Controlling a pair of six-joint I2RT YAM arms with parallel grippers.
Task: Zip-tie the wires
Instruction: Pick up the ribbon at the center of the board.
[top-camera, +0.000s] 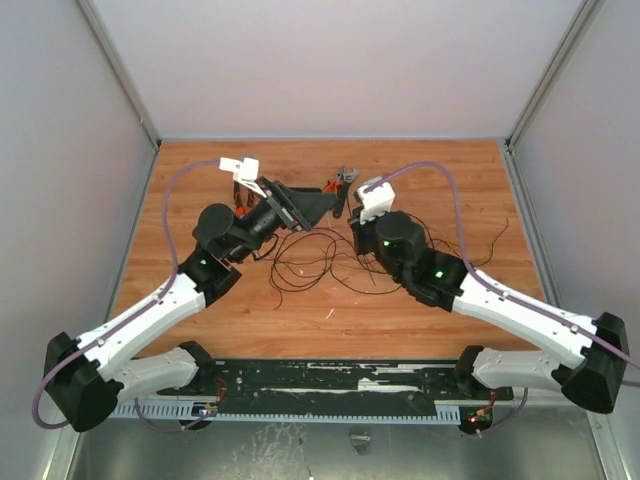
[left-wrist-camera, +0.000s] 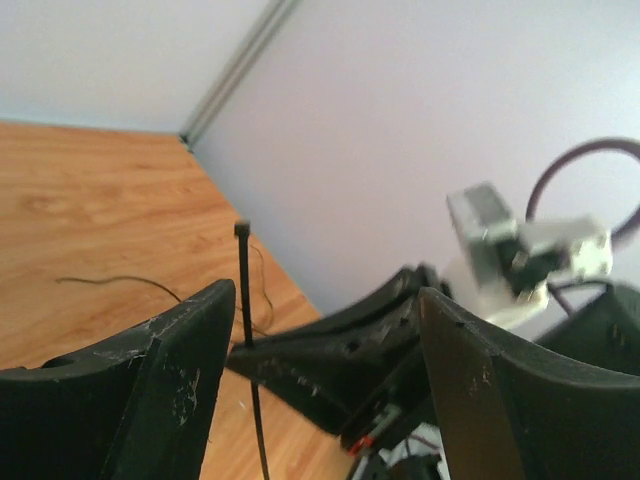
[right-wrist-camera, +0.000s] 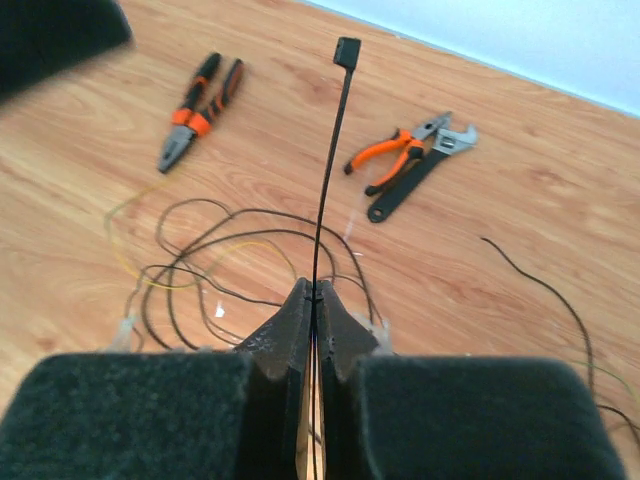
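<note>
One table (top-camera: 450, 190) bears one loose tangle of wires (top-camera: 310, 262). Beyond it lie two pliers, dark pliers (right-wrist-camera: 198, 105) alone and orange pliers (right-wrist-camera: 385, 150) touching a single wrench (right-wrist-camera: 405, 187). Right gripper (right-wrist-camera: 315, 300) is clenched on the one zip tie (right-wrist-camera: 331, 170), upright over the wires. Left gripper (left-wrist-camera: 328, 292) gapes, the tie showing between its fingers and the right gripper behind it.

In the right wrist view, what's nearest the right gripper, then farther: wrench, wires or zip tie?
1. Zip tie: pinched in the right gripper.
2. Wires: looped just beyond, mostly left.
3. Wrench: farthest, upper right.
</note>
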